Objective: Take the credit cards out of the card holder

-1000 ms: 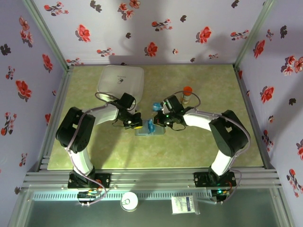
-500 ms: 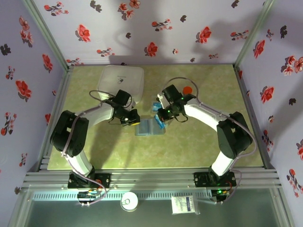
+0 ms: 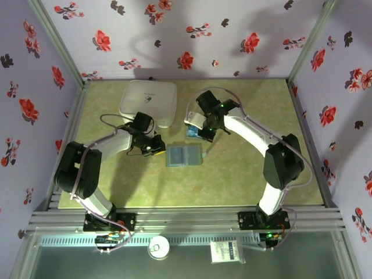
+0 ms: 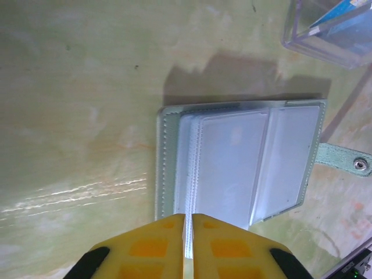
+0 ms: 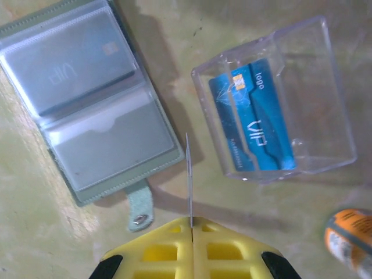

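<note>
Your right gripper (image 5: pixel 190 224) is pinched tight on a card (image 5: pixel 188 174), held edge-on above the bare strip between the card holder (image 3: pixel 184 156) and the clear tray (image 5: pixel 325 75). The tray lies just beyond the card holder's far right corner, close but apart. The blue cards (image 5: pixel 256 125) in it run roughly in line with the one you hold, so a short shift away from the card holder, with little twist, should bring it over the tray's mouth. The card holder lies open and flat mid-table. A sleeved card (image 5: pixel 70 72) shows under the clear plastic of one panel, and the other sleeve looks empty. Your left gripper (image 4: pixel 186 216) sits just off the card holder's left edge, fingers nearly together with only a slit and nothing in them; that arm is nearer for pinning it down. The table (image 3: pixel 244 168) is smooth and slightly glossy, so expect the card holder to slide. A white box (image 3: pixel 148 100) stands beyond the card holder to the left and an orange-capped bottle (image 5: pixel 349 241) beyond it to the right, so room around the tray is tight.
</note>
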`<state>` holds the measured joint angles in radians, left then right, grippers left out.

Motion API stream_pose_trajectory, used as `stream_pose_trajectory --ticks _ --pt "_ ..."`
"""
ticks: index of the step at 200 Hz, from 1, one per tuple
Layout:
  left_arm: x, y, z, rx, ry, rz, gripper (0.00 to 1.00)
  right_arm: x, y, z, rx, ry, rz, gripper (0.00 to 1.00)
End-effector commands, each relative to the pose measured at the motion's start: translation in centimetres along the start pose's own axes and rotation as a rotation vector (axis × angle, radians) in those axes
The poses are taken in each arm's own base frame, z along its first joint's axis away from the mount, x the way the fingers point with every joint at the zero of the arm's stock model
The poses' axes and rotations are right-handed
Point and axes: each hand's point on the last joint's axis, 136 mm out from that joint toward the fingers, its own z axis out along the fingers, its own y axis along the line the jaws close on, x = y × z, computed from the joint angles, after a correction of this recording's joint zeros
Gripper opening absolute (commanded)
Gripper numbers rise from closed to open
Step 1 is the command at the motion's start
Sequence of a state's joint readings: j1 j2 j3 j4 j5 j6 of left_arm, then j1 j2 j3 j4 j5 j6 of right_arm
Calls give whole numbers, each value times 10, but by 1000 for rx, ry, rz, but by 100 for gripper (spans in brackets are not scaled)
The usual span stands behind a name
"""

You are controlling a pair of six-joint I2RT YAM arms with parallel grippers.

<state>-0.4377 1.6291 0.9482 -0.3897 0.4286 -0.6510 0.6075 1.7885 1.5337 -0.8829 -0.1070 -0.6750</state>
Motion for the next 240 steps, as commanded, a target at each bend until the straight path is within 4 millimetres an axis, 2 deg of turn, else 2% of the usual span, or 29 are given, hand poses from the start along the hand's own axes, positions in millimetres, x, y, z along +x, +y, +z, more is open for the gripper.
stream_pose_trajectory --ticks 1,24,50,70,100,150,176,181,205,240 --pt "-1 0 -15 5 -40 18 11 7 -4 4 -53 73 -123 0" --pt "0 3 -22 -6 -56 18 11 -6 -16 6 -72 69 -149 0" --pt "2 6 -21 -11 -51 8 12 -21 -31 9 -76 60 -173 0" --pt "2 6 -24 0 -66 5 17 -26 -40 16 -97 76 -187 0" --pt "2 7 -26 -3 -75 -1 18 -30 -50 26 -118 82 -191 0" --pt "5 11 -22 -12 -54 -14 17 -25 -52 51 -175 89 -189 0" --pt "4 10 -21 -8 -56 -20 16 -18 -51 56 -196 99 -177 0" --pt "4 11 -20 -9 -52 -20 16 -17 -51 57 -198 103 -175 3" --pt "3 10 -20 -10 -56 -22 16 -13 -54 53 -176 123 -169 17" --pt "2 8 -20 -3 -51 -13 17 -20 -59 34 -128 89 -157 19"
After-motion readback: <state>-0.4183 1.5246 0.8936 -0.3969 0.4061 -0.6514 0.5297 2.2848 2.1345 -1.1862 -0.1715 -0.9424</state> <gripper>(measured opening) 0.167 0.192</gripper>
